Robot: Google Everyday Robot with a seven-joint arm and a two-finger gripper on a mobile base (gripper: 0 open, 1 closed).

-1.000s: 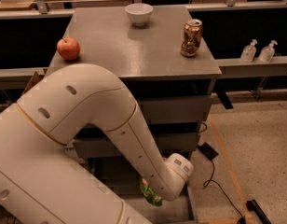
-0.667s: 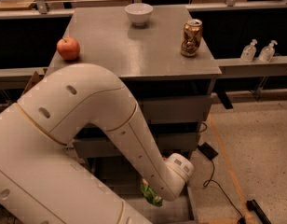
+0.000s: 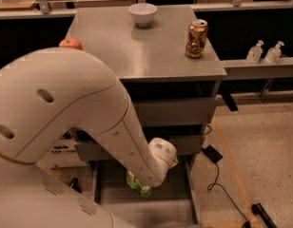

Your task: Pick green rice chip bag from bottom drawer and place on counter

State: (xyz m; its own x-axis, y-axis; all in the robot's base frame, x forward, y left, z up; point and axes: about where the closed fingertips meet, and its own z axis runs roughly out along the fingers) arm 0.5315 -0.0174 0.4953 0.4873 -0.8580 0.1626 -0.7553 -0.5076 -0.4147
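Note:
My gripper (image 3: 147, 183) is down inside the open bottom drawer (image 3: 177, 201), mostly hidden behind my own white wrist (image 3: 161, 156). The green rice chip bag (image 3: 137, 186) sticks out from under the wrist at lower left, with a sliver of green showing at its right side. It hangs with the gripper just above the drawer's grey floor, so the gripper is shut on it. The grey counter (image 3: 137, 51) lies above, at the top of the cabinet.
On the counter stand a white bowl (image 3: 142, 13), a soda can (image 3: 196, 38) and a red apple (image 3: 70, 43), partly hidden by my arm. Two closed drawer fronts (image 3: 177, 110) sit above the open drawer. A black cable (image 3: 218, 175) lies on the floor at right.
My wrist has moved up and to the left inside the drawer, and the green bag has moved with it. My upper arm now covers part of the apple.

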